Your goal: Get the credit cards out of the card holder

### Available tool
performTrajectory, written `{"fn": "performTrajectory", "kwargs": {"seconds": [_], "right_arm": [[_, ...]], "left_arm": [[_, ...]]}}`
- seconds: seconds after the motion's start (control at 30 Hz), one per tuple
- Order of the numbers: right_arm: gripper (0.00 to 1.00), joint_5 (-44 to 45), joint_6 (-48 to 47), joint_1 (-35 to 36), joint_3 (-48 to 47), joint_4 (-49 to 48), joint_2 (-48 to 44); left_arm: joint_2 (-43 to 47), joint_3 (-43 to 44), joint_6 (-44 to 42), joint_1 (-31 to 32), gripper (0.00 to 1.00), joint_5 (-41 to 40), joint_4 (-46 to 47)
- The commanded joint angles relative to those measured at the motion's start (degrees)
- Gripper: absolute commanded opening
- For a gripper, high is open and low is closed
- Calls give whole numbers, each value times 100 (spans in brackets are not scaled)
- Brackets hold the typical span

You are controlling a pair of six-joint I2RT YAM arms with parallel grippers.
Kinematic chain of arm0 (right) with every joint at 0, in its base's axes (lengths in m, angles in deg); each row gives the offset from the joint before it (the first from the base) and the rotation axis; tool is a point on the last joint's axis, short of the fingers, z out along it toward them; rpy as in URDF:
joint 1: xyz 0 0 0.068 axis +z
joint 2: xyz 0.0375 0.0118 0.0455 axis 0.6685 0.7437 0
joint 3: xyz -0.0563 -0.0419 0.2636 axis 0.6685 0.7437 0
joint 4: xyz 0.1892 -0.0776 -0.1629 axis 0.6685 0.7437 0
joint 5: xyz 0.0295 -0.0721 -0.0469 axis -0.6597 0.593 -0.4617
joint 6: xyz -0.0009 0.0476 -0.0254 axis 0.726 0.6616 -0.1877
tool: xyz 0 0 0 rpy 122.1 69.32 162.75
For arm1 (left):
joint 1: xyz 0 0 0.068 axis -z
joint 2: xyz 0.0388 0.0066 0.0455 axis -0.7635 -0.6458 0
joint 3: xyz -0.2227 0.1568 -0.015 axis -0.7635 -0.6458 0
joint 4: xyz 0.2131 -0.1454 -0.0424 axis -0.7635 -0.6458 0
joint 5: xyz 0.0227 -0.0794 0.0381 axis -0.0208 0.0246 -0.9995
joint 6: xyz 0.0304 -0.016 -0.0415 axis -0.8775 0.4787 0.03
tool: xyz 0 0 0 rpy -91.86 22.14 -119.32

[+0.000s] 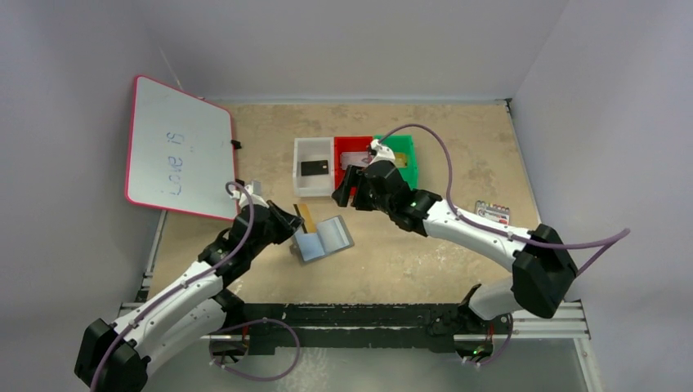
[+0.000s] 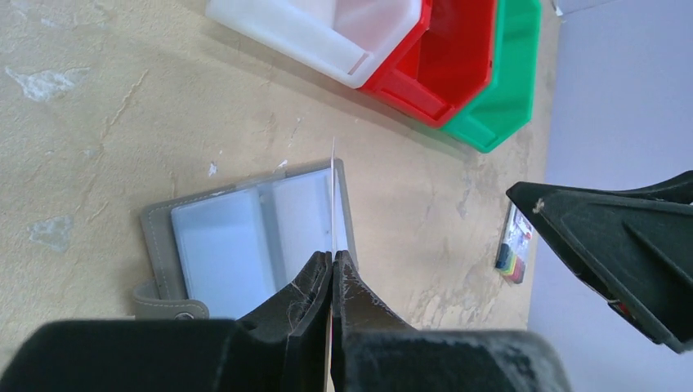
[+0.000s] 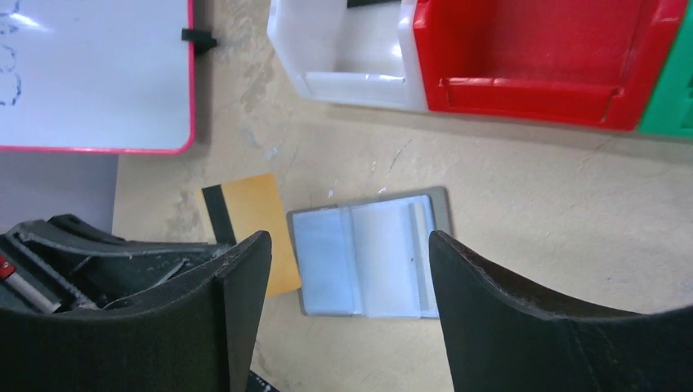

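Clamped tight in the left pincer (image 2: 333,260), left of centre in the top view: the gold-yellow card (image 3: 249,229), just beside the card holder (image 1: 325,238); lying open, pockets up, on the bench (image 1: 425,253) at mid-frame; by the red tray's (image 1: 353,140) near edge, spread wide and gripping nothing: the right pincer (image 3: 350,245); inside the white tray (image 1: 301,163), upper centre: a black card (image 1: 315,168).
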Motion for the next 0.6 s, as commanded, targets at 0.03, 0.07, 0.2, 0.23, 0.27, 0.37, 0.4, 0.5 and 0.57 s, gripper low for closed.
{"fn": "performTrajectory", "kwargs": {"seconds": [0.03,0.07,0.2,0.23,0.27,0.37,0.4,0.5,0.57], "right_arm": [[74,750,-170,-22,548,-879,-588],[76,685,-261,-30,791,-1237,-756],[79,-829,-408,-518,801,-1372,-869],[78,-1465,-410,-702,834,-1590,-823],[83,-2124,-367,-870,1014,-2010,-784],[90,-3300,244,-1147,1529,-3429,-762],[89,-3564,338,-1175,1550,-3705,-708],[80,-4429,255,-1196,1204,-3739,-341],[73,-4679,385,-1197,1107,-3940,-111]], "left_arm": [[343,15,-171,8,0,66,637],[401,-41,-174,8,0,131,777],[660,-277,-182,8,0,478,1548],[731,-351,-167,8,0,556,1741],[804,-410,-159,8,0,605,1910],[1000,-584,-116,3,0,769,2387],[1035,-618,-119,7,0,839,2523],[1065,-675,-119,8,0,1144,2961],[990,-704,-91,3,0,1353,3305]]}}
